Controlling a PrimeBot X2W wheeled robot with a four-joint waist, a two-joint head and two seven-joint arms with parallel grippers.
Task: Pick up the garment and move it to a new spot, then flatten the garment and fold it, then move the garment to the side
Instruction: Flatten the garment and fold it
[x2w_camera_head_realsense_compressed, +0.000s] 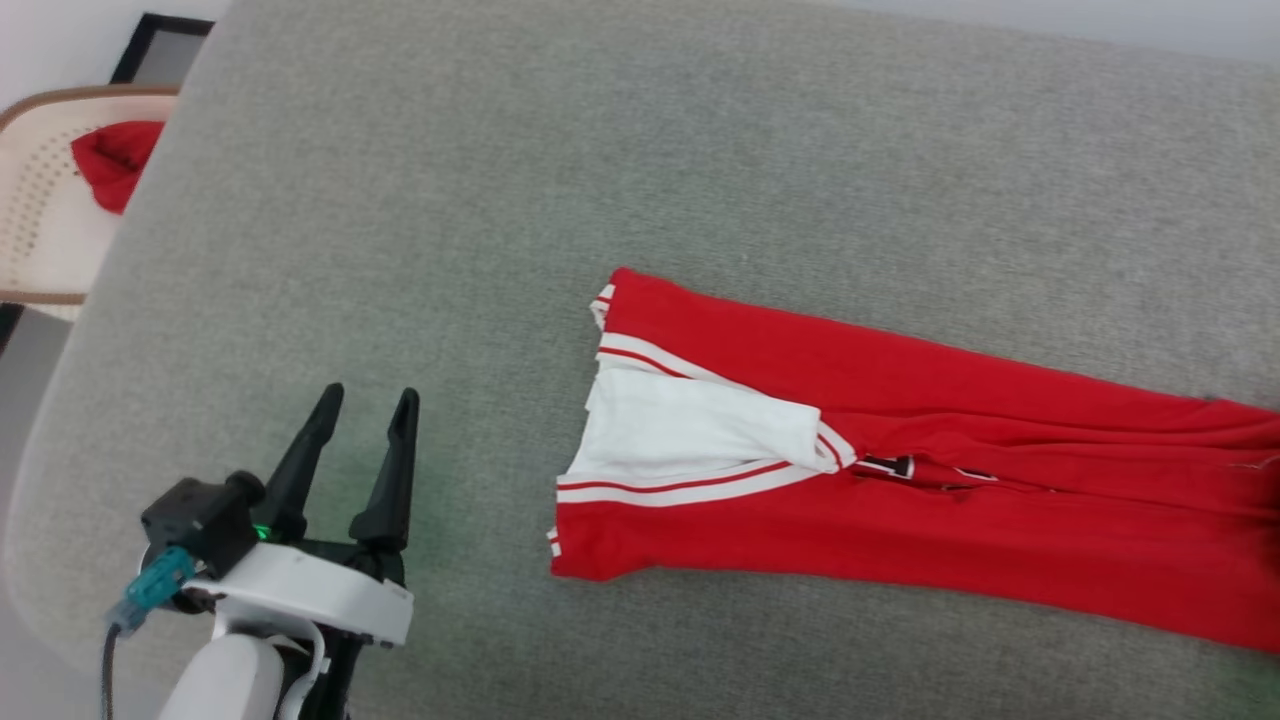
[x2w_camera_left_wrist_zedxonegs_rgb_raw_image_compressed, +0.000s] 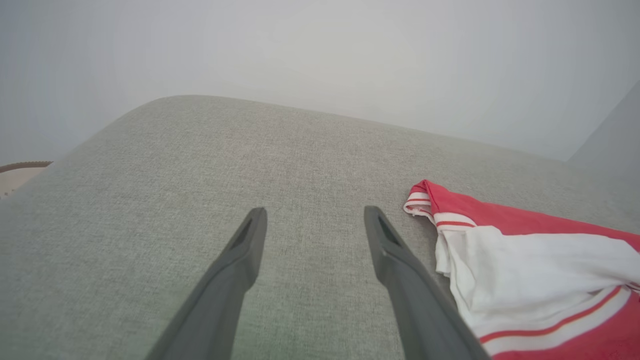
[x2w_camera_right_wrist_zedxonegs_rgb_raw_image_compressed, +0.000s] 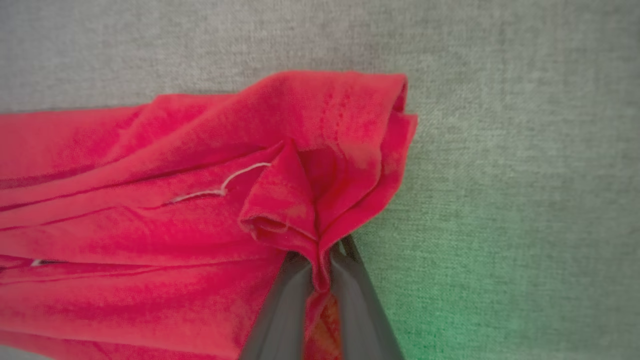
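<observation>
One wide grey fabric surface (x2w_camera_head_realsense_compressed: 400, 200) carries the garment. The garment (x2w_camera_head_realsense_compressed: 900, 520) lies on its right half in the head view, folded lengthwise into a long red strip. Its long axis runs left to right and sinks a little toward the right. The end with the striped trim and the white sleeve (x2w_camera_head_realsense_compressed: 690, 425) points to the robot's left, and the opposite end is cut off by the right border. Of the lettering (x2w_camera_head_realsense_compressed: 890, 466), only a small black-and-white part looks out from a crease.

The left arm enters from the lower left corner with its pale forearm. The left gripper (x2w_camera_head_realsense_compressed: 371, 393) points up the view over bare fabric, near the trimmed end but apart from it. Its two fingers are spread with nothing between them. It does not touch the surface.

In the right wrist view the right gripper (x2w_camera_right_wrist_zedxonegs_rgb_raw_image_compressed: 320, 255) is clamped on a bunched red fold of the garment. At far upper left a pale perforated basket (x2w_camera_head_realsense_compressed: 40, 220) holds a small red cloth (x2w_camera_head_realsense_compressed: 115, 160).
</observation>
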